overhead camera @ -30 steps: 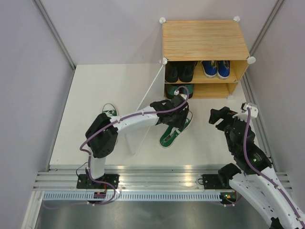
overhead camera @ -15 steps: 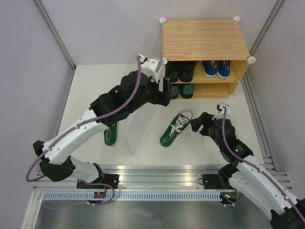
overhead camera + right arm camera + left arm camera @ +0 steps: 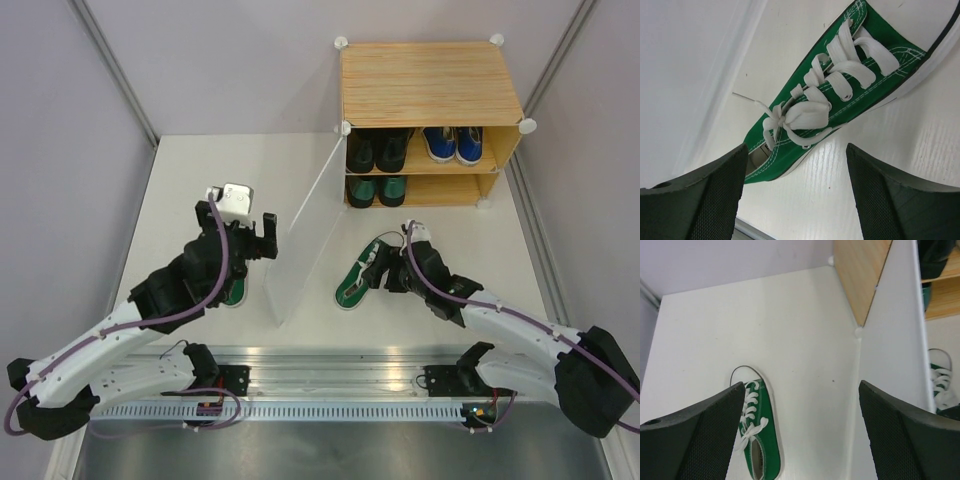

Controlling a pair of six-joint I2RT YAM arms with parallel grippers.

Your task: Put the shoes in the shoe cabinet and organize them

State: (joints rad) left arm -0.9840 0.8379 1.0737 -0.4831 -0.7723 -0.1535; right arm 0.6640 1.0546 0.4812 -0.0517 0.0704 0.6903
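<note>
Top view: shoe cabinet (image 3: pixel 430 85) sits at the far side of the table (image 3: pixel 200 180), with its door panel (image 3: pixel 305 235) swung out towards us. Black dress shoes (image 3: pixel 378 148) and blue sneakers (image 3: pixel 452 143) are on the upper shelf, and the dark green shoes (image 3: pixel 378 190) are at lower left. Bare wood shows to their right. Both green sneakers are on the table, well apart, with the door between them. The left green sneaker (image 3: pixel 235 290) lies partly under the left arm. The right green sneaker (image 3: pixel 360 278) lies in front of the cabinet. The left gripper (image 3: pixel 238 232) is raised, jaws spread wide. The right gripper (image 3: pixel 385 270) is low over its sneaker.

Left wrist: jaws wide apart with nothing between them. The left green sneaker (image 3: pixel 760 435) is below, toe pointing away. The door panel (image 3: pixel 890 340) is close on the right.

Right wrist: jaws open and still short of the laced midsection of the right green sneaker (image 3: pixel 840 110), with no contact that we can see (the bow sits beyond the fingertips).

Risks, as we judge them:
- If the right gripper closes too early, it may catch only laces or soft canvas. The shoe could then sag or rotate on lift and clip the shelf edge on the way in.
- The left arm has to carry its sneaker around the open door. A direct path would hit the panel and could swing it into the right arm's lane.
- Both sneakers look bound for the same lower gap, so simultaneous approaches could bring the arms into collision.
</note>
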